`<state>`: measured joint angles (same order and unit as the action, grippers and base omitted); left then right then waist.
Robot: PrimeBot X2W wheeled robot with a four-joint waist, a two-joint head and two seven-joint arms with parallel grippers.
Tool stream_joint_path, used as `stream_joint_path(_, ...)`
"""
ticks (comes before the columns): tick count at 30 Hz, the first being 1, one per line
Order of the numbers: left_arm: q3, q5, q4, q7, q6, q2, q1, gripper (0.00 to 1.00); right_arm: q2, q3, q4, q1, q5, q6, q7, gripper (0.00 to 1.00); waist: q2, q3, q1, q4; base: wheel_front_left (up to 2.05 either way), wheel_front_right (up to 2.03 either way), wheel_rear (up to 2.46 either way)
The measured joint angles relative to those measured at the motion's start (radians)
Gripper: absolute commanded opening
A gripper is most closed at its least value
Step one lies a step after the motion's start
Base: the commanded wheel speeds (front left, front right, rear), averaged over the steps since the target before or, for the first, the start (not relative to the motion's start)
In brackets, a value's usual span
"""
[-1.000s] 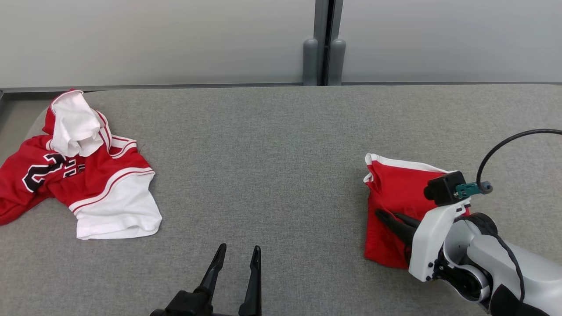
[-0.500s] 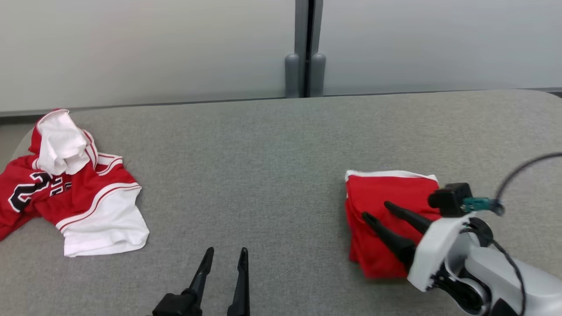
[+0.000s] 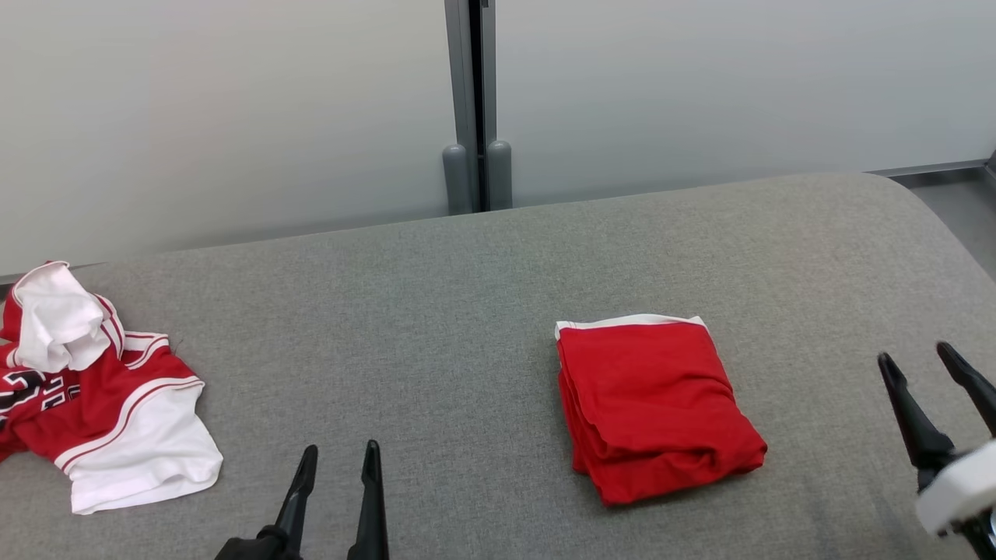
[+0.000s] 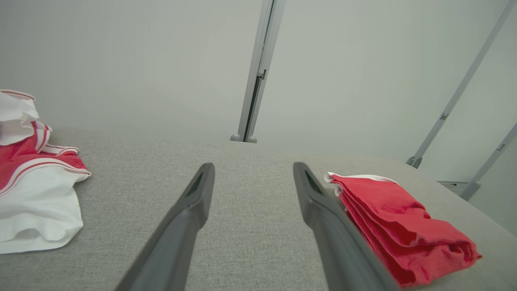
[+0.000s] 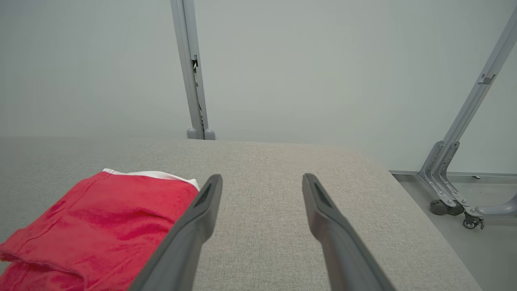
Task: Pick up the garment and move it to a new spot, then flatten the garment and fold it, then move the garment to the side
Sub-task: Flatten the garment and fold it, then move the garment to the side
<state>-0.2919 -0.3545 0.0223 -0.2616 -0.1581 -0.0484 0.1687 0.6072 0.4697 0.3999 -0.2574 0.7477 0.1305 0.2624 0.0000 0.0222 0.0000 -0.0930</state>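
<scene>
**Item: red garment (image 3: 654, 404), folded, just released at its side position.**
Nearest, the left gripper (image 3: 341, 448) stands spread wide and empty, with the garment ahead and to its right. The right gripper (image 3: 913, 354) was clamped on the garment a second ago. It now stands fully parted, holds nothing and has drawn back clear, so the garment lies ahead-left of it, apart from its fingers, flat on the grey table (image 3: 467, 311). Judged: the set-down is done and the final step is likely complete. Farther to the left gripper's left lies a crumpled jersey (image 3: 117, 420), not handled.
</scene>
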Motion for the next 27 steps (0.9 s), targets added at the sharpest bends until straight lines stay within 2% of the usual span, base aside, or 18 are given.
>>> stream_joint_path(2,0.016,0.002,-0.010,0.000,0.005,0.000,0.007,1.00,-0.039,-0.137,-0.038,0.100,-0.133,0.000,0.001,1.00,0.0000,0.005,0.0000,-0.002,0.00,0.00,0.00)
stream_joint_path(4,0.026,0.010,-0.015,0.000,0.012,0.000,0.016,1.00,-0.101,-0.252,-0.082,0.191,-0.216,0.000,0.001,1.00,0.0000,0.012,0.0000,-0.004,0.00,0.00,0.00)
stream_joint_path(7,0.048,0.023,-0.019,0.000,0.018,0.000,0.040,1.00,-0.180,-0.365,-0.134,0.303,-0.313,0.000,0.001,1.00,0.0000,0.023,0.0000,-0.008,0.00,0.00,0.00)
stream_joint_path(9,0.060,0.026,-0.021,0.000,0.025,0.000,0.050,1.00,-0.218,-0.403,-0.157,0.351,-0.350,0.000,0.001,1.00,0.0000,0.030,0.0000,-0.010,0.00,0.00,0.00)
stream_joint_path(17,0.081,0.037,-0.013,0.000,0.039,0.000,0.070,1.00,-0.286,-0.440,-0.175,0.401,-0.407,0.000,0.001,1.00,0.0000,0.046,0.0000,-0.011,0.00,0.00,0.00)
stream_joint_path(27,0.084,0.038,0.000,0.000,0.044,0.000,0.071,1.00,-0.287,-0.439,-0.166,0.391,-0.407,0.000,0.001,1.00,0.0000,0.052,0.0000,0.020,0.00,0.00,0.00)
